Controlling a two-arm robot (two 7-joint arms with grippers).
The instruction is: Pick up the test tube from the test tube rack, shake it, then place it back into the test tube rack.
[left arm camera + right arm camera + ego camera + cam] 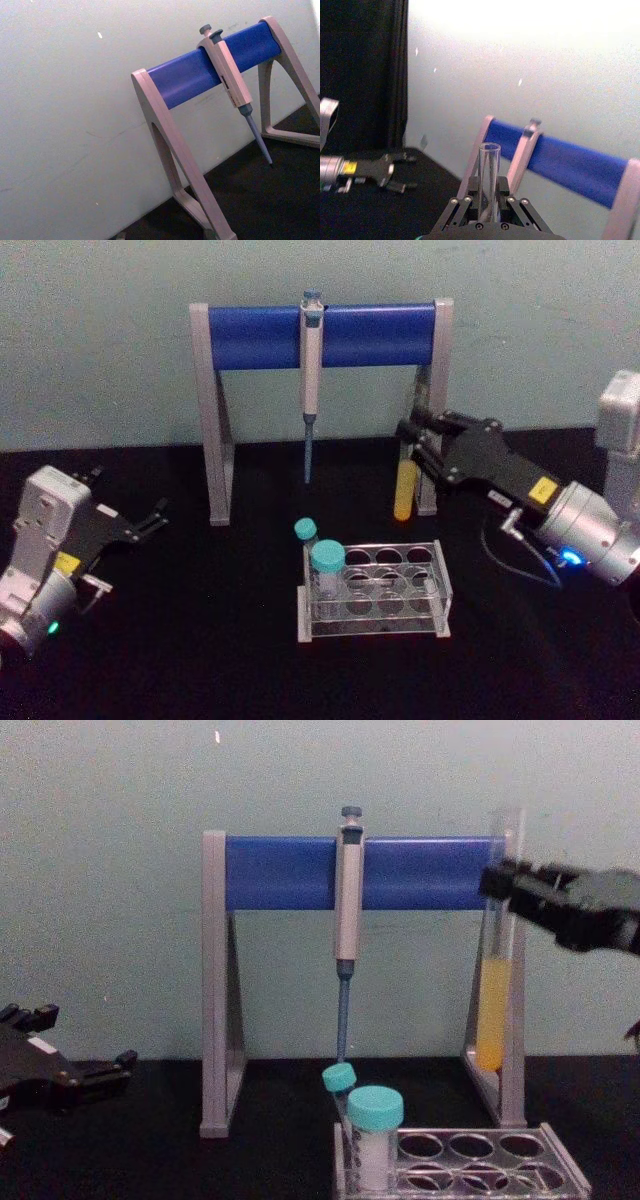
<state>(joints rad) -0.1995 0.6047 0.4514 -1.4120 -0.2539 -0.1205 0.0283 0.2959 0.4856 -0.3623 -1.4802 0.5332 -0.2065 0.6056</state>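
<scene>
- Nearest you, test tube rack [374,632] is sitting on the black counter [200,650], w/ two teal-capped tubes [327,560] standing in its left-end holes.
- R gripper [410,445] is reaching in from the right, and its fingers are clamping the test tube [403,490] on its upper part.
- Test tube is hanging upright, out of the rack, behind it & to the right, just by the right leg of the pipette stand [250,335]. Yellow liquid is sitting in its lower part.
- Pipette [311,380] is hanging from the stand's blue bar.
- L gripper [130,495] is resting low at far left, fingers spread apart, holding nothing.
</scene>
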